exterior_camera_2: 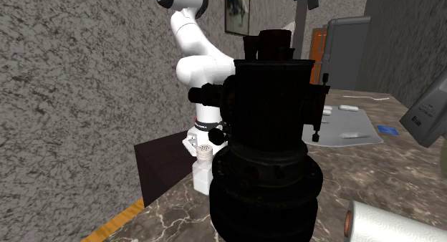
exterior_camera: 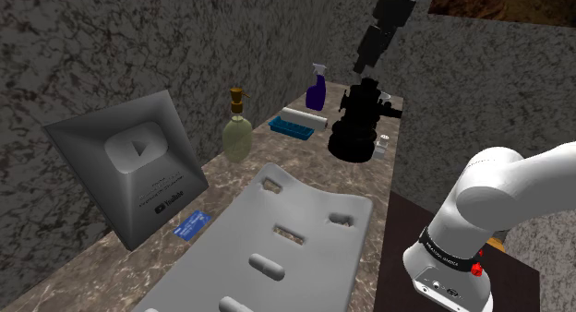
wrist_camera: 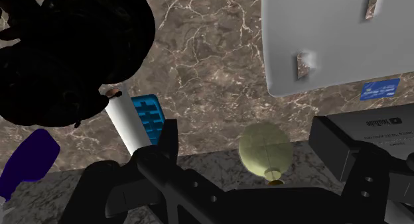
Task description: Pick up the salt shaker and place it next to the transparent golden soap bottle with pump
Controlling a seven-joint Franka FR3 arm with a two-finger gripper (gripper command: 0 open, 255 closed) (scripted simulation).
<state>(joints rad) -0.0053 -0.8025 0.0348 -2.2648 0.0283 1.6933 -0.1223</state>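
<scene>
Collision with the tall black machine point(exterior_camera: 355, 127) is looking like the main risk: the gripper point(exterior_camera: 367, 68) is hovering high over the counter point(wrist_camera: 219, 50) with its fingers spread wide and gripping nothing, and that machine is standing almost directly beneath it. The salt shaker point(exterior_camera_2: 205, 150), small and white, is sitting well below the gripper, just beside the machine's base and near the counter edge, so a straight descent is probably landing a finger on the machine rather than around the shaker. Coming in off-centre is also risking a tip, and a nudge outward could be sending the shaker off the edge. In the wrist view the yellow-green soap bottle point(wrist_camera: 264, 152) is showing between the spread fingers but far beneath them, with a white roll point(wrist_camera: 123, 120) and a blue tray point(wrist_camera: 147, 116) lying between it and the machine; a low carry is risking clipping those or the bottle's pump.
</scene>
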